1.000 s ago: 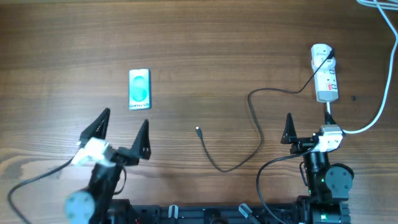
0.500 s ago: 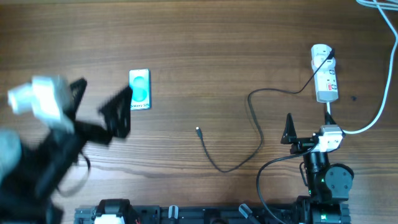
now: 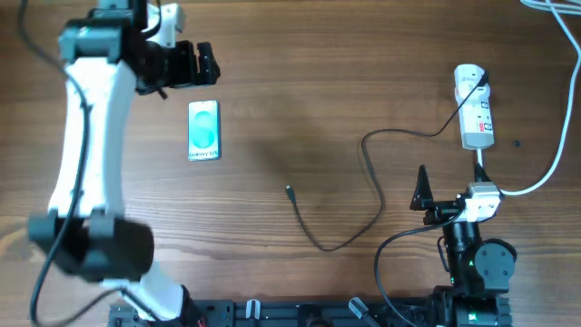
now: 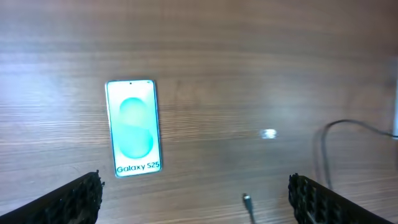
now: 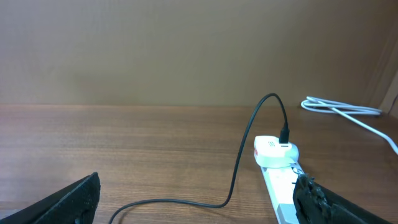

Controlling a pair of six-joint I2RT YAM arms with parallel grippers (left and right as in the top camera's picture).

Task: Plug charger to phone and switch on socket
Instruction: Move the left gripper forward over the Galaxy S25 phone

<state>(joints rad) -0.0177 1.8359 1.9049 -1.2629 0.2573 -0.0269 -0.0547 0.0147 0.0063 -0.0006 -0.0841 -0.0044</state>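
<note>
The phone [image 3: 203, 130] lies flat at the left of the table, its teal screen up, also plain in the left wrist view [image 4: 133, 127]. My left gripper [image 3: 188, 65] hovers open just beyond the phone's far end, its dark fingers wide apart and nothing between them [image 4: 194, 190]. The charger, a thin black cable [image 3: 379, 204], curves from the socket [image 3: 474, 118] to its free plug tip [image 3: 289, 191] [image 4: 247, 199], which lies right of the phone. My right gripper [image 3: 451, 195] rests open near the front edge, facing the socket [image 5: 283, 193] and the cable [image 5: 239, 168].
A white adapter [image 5: 275, 151] sits plugged into the far end of the socket. A thicker white cord [image 3: 554, 163] runs from the right arm's side to the table's back right corner [image 5: 342, 109]. Both arm bases stand at the front edge.
The left arm has swung from the front left edge up and away to the far left, its open gripper now beyond the phone. The right arm has not moved.
</note>
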